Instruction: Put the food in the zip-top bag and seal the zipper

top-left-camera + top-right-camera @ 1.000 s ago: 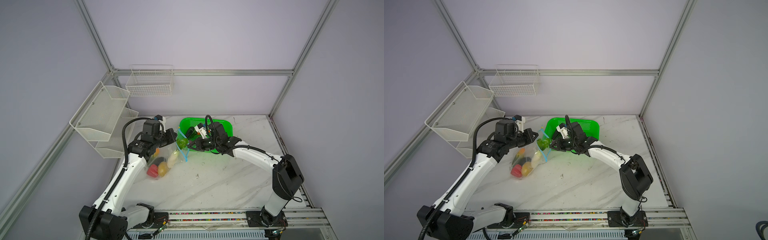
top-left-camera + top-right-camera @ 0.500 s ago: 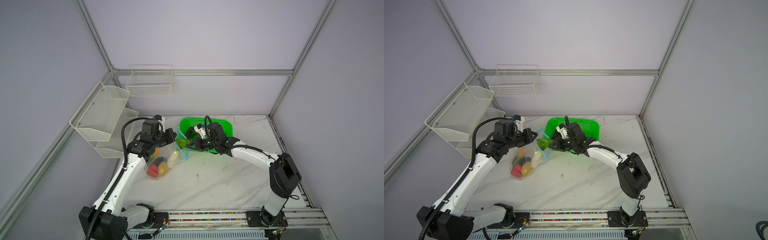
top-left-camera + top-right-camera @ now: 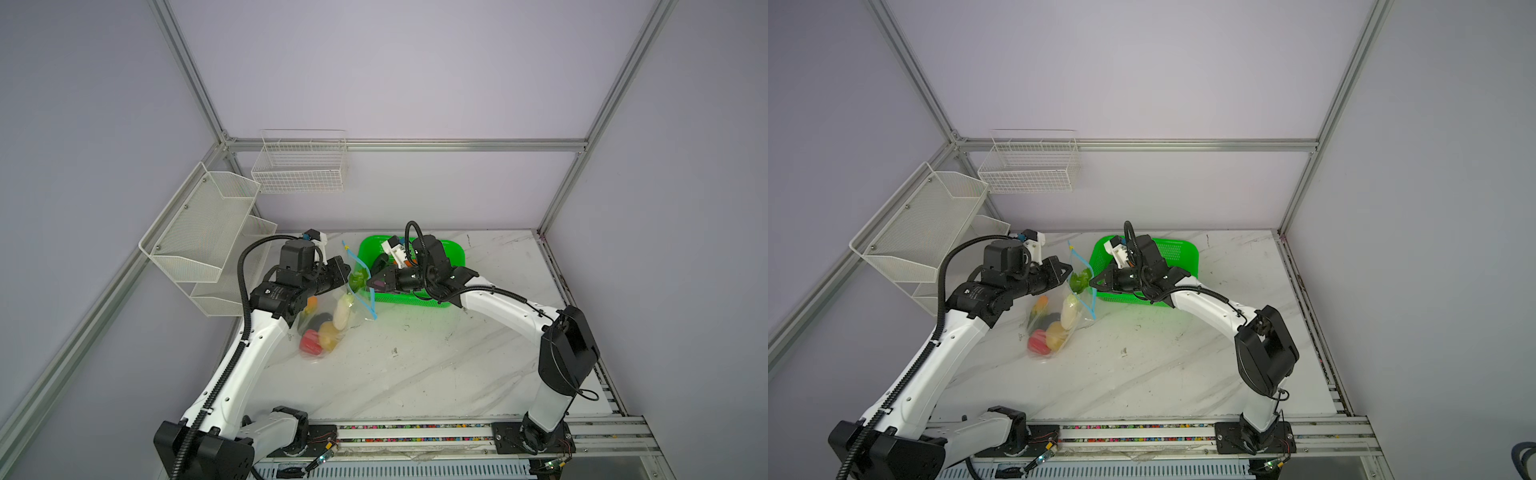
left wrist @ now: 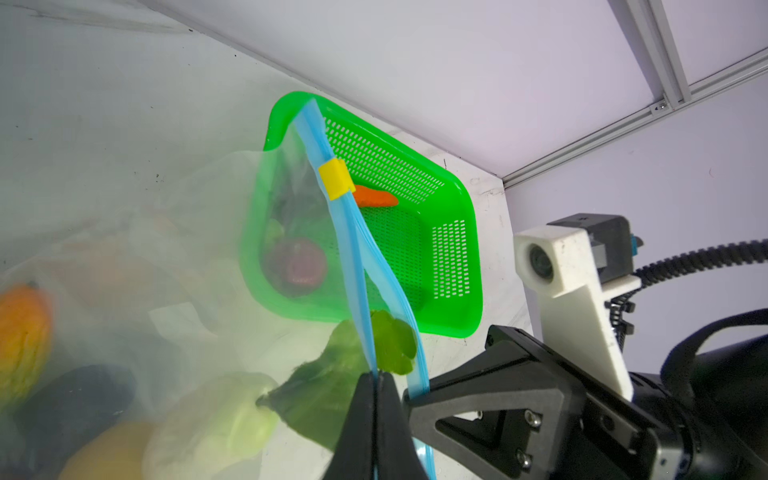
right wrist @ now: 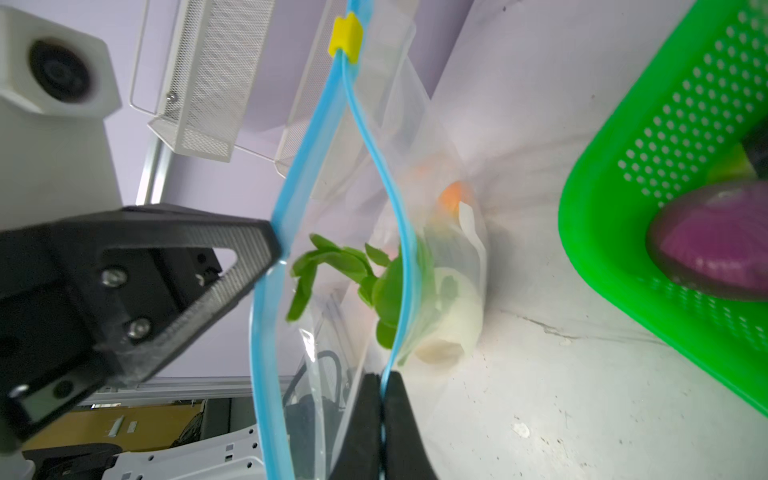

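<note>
The clear zip-top bag (image 3: pixel 328 320) hangs from the two sides of its mouth, its bottom on the table, in both top views. Its light blue zipper (image 4: pixel 353 249) carries a yellow slider (image 4: pixel 336 178) at the far end. My left gripper (image 4: pixel 377 376) is shut on one strip of the zipper, and my right gripper (image 5: pixel 382 378) is shut on the other strip (image 5: pixel 399 232). The mouth gapes between them. A green leafy piece (image 5: pixel 332 262) sits in the opening. Below it lie a white radish (image 5: pixel 453 320), red pepper (image 3: pixel 309 341), yellow potato (image 3: pixel 329 332) and dark eggplant (image 3: pixel 318 320).
The bright green basket (image 3: pixel 453 253) stands right behind my right gripper. It holds a purple onion (image 5: pixel 715 245) and an orange carrot (image 4: pixel 374 196). White wire racks (image 3: pixel 208 224) hang on the left and back walls. Bare marble table (image 3: pixel 415 365) lies in front.
My right gripper has edged left to the bag's mouth and closed on the near zipper strip. The left gripper keeps its hold and has not moved.
</note>
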